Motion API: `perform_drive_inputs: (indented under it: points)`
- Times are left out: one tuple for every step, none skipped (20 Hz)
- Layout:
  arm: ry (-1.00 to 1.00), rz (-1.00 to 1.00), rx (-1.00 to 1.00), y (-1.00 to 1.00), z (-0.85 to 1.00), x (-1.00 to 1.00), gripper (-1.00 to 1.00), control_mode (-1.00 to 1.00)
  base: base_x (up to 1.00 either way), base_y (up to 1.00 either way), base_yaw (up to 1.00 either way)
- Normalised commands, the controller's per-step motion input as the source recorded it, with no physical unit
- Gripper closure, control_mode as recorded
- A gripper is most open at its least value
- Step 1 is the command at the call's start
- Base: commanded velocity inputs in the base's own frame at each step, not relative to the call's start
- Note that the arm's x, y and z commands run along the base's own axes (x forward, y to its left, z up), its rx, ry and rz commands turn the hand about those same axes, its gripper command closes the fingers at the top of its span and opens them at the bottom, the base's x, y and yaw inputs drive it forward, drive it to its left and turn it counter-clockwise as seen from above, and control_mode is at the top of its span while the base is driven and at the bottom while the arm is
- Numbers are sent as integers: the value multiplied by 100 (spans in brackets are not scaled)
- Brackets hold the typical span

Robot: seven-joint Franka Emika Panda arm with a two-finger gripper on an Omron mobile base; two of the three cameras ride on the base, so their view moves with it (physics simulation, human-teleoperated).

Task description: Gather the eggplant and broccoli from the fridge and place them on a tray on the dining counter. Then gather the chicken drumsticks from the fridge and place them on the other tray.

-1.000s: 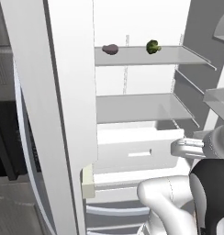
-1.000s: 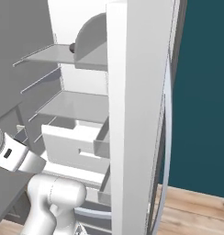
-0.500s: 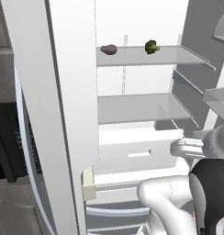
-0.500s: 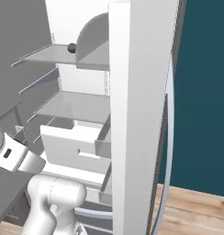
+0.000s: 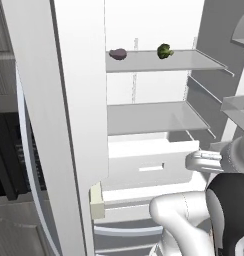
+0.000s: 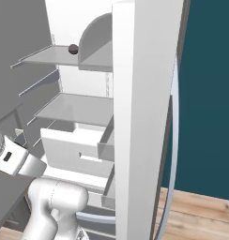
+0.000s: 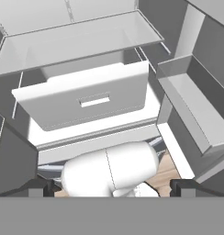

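Note:
The fridge stands open in front of me. On its upper shelf [image 5: 184, 61] lie the dark purple eggplant [image 5: 118, 53] at the left and the green broccoli [image 5: 165, 50] to its right. The eggplant [image 6: 73, 48] also peeks out as a dark ball past a door bin in the right base view. My gripper [image 7: 113, 187] is open, its two dark fingertips [image 7: 40, 187] far apart with nothing between them. It hangs low in front of the fridge, well below that shelf, looking down at the white drawer [image 7: 86, 98]. The chicken drumsticks, trays and dining counter are out of view.
The white drawer [image 5: 154, 160] sticks out partly below the bare middle shelf [image 5: 149, 117]. The left fridge door [image 5: 69, 125] and right door [image 6: 144, 117] stand open on both sides. Grey door bins [image 7: 192, 101] jut in at the right. A wooden floor [image 6: 201, 206] shows beyond.

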Motion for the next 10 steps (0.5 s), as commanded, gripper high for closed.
perform_drive_inputs:
  points:
    - [0, 0, 0, 0, 0, 0, -100, 100, 0, 0, 0]
    - [0, 0, 0, 0, 0, 0, -100, 100, 0, 0, 0]
    - [0, 0, 0, 0, 0, 0, -100, 100, 0, 0, 0]
    - [0, 0, 0, 0, 0, 0, -100, 100, 0, 0, 0]
    - [0, 0, 0, 0, 0, 0, -100, 100, 0, 0, 0]
    - [-11, 0, 0, 0, 36, -5, -100, -100, 0, 0, 0]
    - [-13, 1, 0, 0, 46, -1, -100, -100, 0, 0, 0]
    - [-18, 1, 0, 0, 62, -9, -100, -100, 0, 0, 0]
    - [-20, 3, 0, 0, 70, -11, -100, -100, 0, 0, 0]
    - [-21, 5, 0, 0, 76, -13, -100, -100, 0, 0, 0]
